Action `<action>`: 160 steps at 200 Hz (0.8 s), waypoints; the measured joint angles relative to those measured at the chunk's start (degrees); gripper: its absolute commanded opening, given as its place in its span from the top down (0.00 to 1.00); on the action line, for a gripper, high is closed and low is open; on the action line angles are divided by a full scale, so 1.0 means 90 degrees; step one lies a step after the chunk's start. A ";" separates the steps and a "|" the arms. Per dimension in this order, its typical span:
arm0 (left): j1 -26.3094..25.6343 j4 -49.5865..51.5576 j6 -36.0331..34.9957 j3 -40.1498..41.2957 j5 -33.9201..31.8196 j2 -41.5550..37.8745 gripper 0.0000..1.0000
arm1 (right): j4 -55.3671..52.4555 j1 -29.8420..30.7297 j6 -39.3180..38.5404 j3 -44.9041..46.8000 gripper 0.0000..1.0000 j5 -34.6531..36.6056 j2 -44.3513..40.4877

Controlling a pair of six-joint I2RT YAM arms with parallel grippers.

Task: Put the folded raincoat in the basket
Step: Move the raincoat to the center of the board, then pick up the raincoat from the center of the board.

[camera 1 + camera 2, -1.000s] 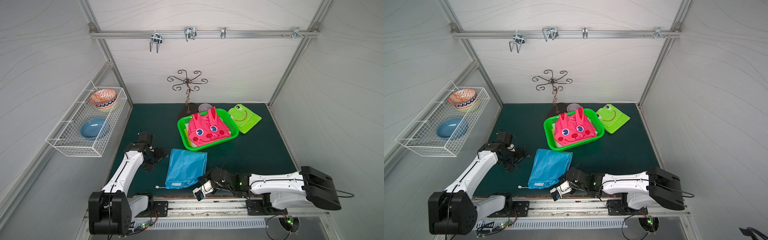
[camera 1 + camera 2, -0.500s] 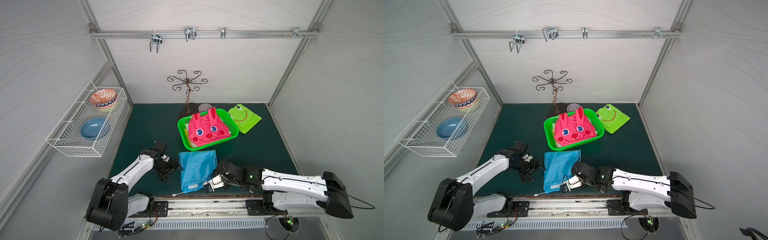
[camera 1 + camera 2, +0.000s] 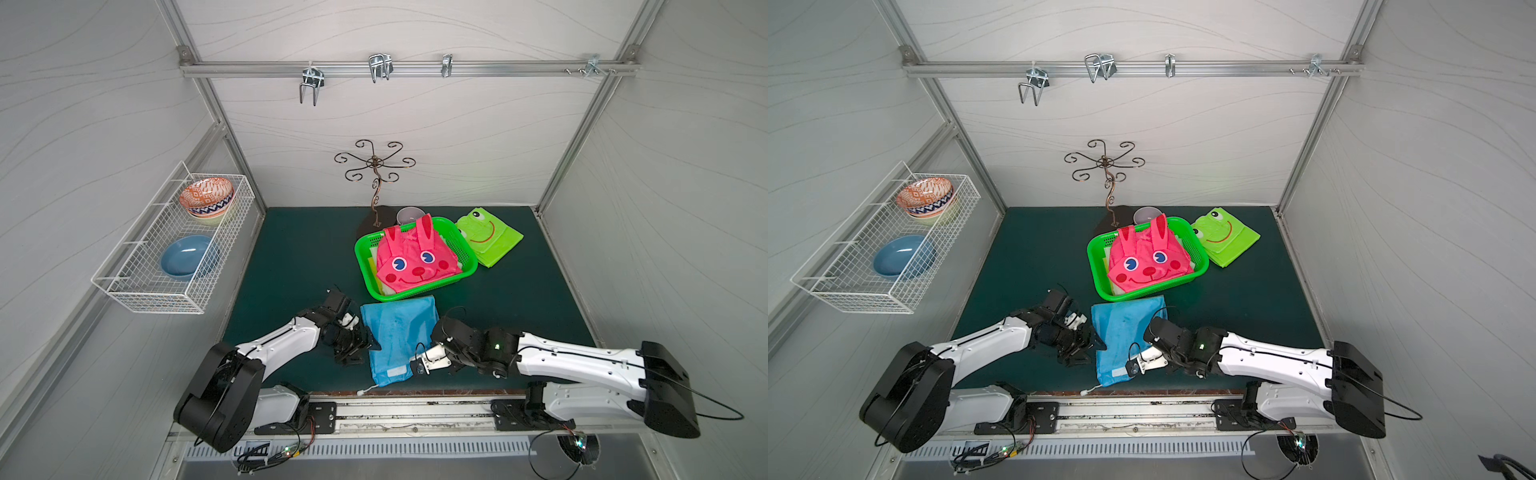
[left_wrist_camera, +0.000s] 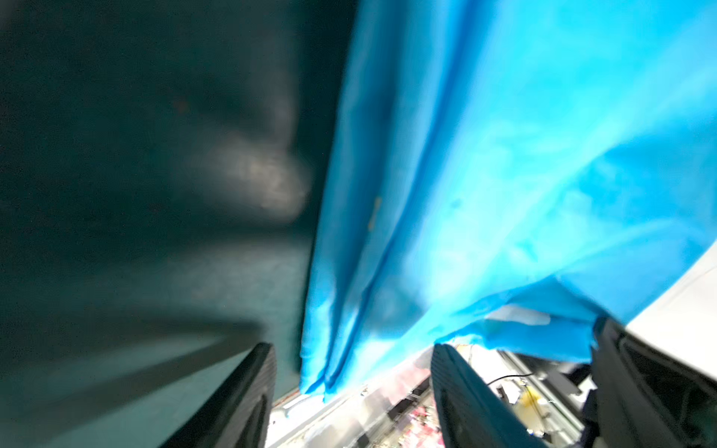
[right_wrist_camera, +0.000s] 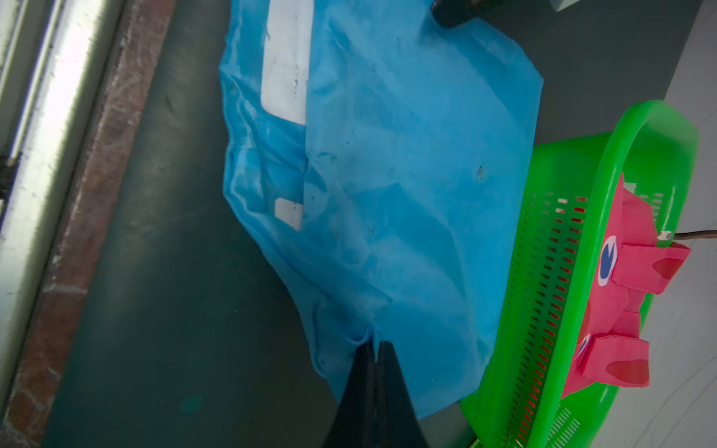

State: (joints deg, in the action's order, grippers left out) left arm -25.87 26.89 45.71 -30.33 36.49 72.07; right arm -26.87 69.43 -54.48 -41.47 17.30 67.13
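Blurring smears most of the left wrist view, so the dark desk (image 4: 155, 271) there is only a haze. The left tool (image 4: 351, 349) is clear enough all the same: its two black fingers (image 4: 248, 388) stand spread, with an edge of the blue raincoat (image 4: 485, 174) between them. Whether either finger touches the cloth I cannot tell. A grey cup (image 3: 409, 215) at the back is half hidden behind the basket (image 3: 360, 270). Something pale (image 3: 372, 266) under the basket's load is too covered to name.

The green basket holds a pink rabbit-faced raincoat (image 3: 415, 262), which nearly fills it and pokes its ears over the far rim. A green frog-faced raincoat (image 3: 490, 241) lies on the desk just beside the basket, outside it. On the side wall a white wire rack (image 3: 166, 297) carries a patterned bowl (image 3: 206, 199) and a blue bowl (image 3: 189, 255).

The blue raincoat lies folded on the desk at the front, its far edge against the basket's near wall and none of it inside. The right tool (image 5: 374, 345) is pressed together on its right edge, pinching a pucker of cloth. In both top views its tips are lost under its own dark wrist. The left tool sits at the raincoat's left edge.
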 measured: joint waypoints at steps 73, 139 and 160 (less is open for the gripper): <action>-0.1103 -0.0049 -0.1637 -0.2091 -0.1202 -0.1258 0.00 | -0.0352 -0.1309 0.1059 -0.0845 1.00 -0.1188 -0.0323; -0.1620 -0.0908 -0.5855 -0.1613 -0.0925 -0.1853 0.00 | -0.0342 -0.2183 0.1736 -0.0848 1.00 -0.2006 -0.0622; -0.1792 -0.0534 -0.6968 -0.1586 -0.0950 -0.1809 0.00 | -0.0340 -0.2373 0.1894 -0.0835 1.00 -0.2152 -0.0721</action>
State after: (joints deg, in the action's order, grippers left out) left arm -42.00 22.09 -16.99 -44.60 27.94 55.79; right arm -29.93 48.07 -37.43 -48.99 -2.07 60.64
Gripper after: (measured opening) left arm 0.996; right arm 0.045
